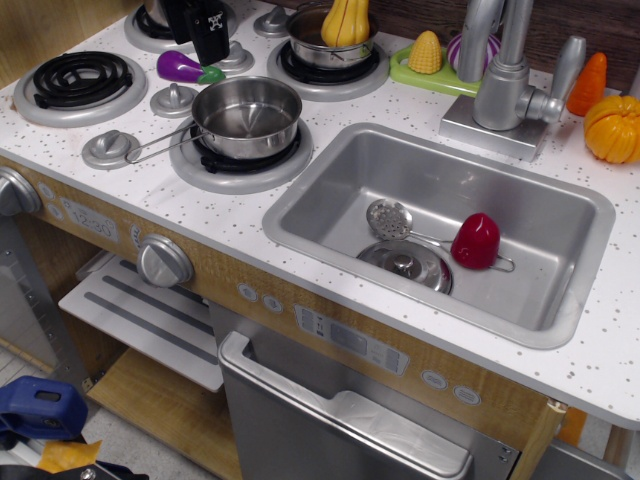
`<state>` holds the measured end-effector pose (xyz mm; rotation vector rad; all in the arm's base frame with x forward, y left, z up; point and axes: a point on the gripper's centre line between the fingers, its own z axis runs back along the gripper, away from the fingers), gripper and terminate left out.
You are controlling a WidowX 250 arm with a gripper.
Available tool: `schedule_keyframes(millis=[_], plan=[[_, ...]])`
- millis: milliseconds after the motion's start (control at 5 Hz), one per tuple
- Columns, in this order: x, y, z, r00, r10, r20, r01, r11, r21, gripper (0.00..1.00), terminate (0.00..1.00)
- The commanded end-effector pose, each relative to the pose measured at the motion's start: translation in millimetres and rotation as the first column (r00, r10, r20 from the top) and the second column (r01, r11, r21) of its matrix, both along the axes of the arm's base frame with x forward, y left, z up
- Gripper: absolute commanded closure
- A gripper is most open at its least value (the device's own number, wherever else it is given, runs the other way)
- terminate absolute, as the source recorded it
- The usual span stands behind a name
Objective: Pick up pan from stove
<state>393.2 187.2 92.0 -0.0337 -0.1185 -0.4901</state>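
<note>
The pan (248,115) is a small shiny steel saucepan that stands upright and empty on the front right burner of the stove (150,215). Its thin wire handle (155,150) points left toward a silver knob. My gripper (203,30) is a black piece at the top edge, above the back left burner. It is behind the pan, apart from it and touching nothing. Its upper part is cut off, and I cannot tell how the jaws stand.
A purple eggplant (183,67) lies between gripper and pan. A steel pot with a yellow gourd (333,38) sits on the back right burner. The sink (560,215) on the right holds a lid (405,265), a slotted spoon (390,218) and a red pepper (476,241). A faucet (505,75) stands behind it.
</note>
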Motion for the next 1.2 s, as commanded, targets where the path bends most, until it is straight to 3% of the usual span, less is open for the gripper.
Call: schedule_keyframes(millis=[0, 600, 1000], plan=[[0, 0, 0, 1.0, 0.0, 0.0, 0.0, 1.0, 0.0, 0.0, 0.0], [23, 16, -19, 1.0, -0.021, 0.019, 0.021, 1.0, -0.01, 0.0, 0.0], [26, 20, -36, 1.0, 0.009, 0.015, -0.008, 0.998, -0.057, 0.0, 0.0]])
